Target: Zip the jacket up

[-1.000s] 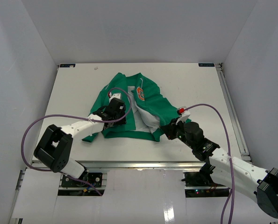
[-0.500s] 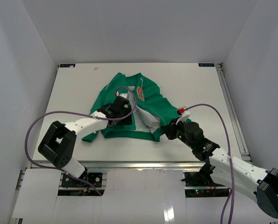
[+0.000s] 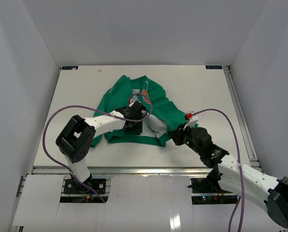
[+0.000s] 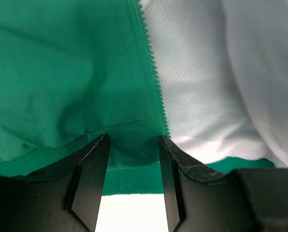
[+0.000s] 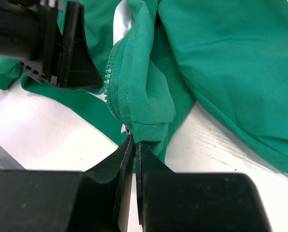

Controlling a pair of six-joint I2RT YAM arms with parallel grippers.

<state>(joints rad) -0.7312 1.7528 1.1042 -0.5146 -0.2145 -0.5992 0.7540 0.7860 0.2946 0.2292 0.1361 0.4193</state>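
— How is the jacket placed, and which way is it pointed?

— One jacket [image 3: 159, 107] is seen, spread on the white surface [image 3: 85, 92]. Its long axis is run from collar to hem. The collar is turned away, beyond both sets of jaws, and the hem is laid at them on the near side. The front is open, with pale lining [image 4: 197, 87] bared between the green panels.

— What is counted?

— Two grippers, one orange emblem [image 3: 145, 95], and a single row of zipper teeth [image 4: 151, 63] in each wrist view.

— How are the jaws of the left gripper [image 4: 133, 145] set?

— They are held partly apart, with a clear gap. Green cloth and the ribbed hem [image 4: 129, 181] are seen through that gap, and the teeth are run down to the tip of one finger. Nothing is seen clamped; whether the cloth is touched cannot be told.

— And the right gripper [image 5: 132, 145]?

— Its jaws are pressed almost together on a bunched fold of the green hem, right at the lower end of a tooth row. The left gripper is seen up and to the left of them, near but apart.

— What is given by one view only?

— The whole outline and the emblem are shown only from above, where the gap of either set of jaws cannot be made out. The pinch and the teeth are made out only in the wrist views.
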